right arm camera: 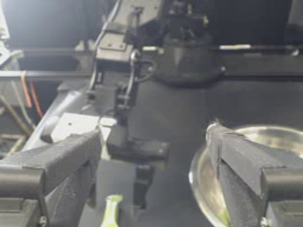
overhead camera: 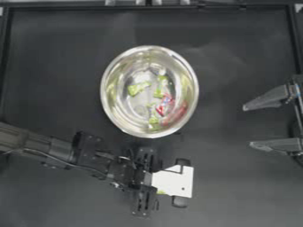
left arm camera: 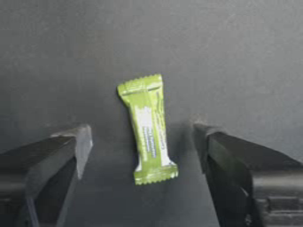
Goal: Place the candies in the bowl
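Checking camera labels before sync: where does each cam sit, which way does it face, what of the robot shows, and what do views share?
Top: overhead, straight down on table; bowl with candies, left arm reaching in, right pincer parked at right edge.
Left wrist: on left arm, looking down at a green candy on the table between its open left pincer.
Right wrist: on parked right arm, looking across the table; own open jaws, left arm beyond.
Shared: right wrist and top both show the bowl.

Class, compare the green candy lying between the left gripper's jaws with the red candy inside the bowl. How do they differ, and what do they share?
The green candy lies on the bare dark table; the red candy lies inside the bowl. The green candy lies alone, framed by the open left gripper; the red candy lies among other sweets. One wrapper is yellow-green with a white middle, the other red. Both are small wrapped sweets, neither gripped.
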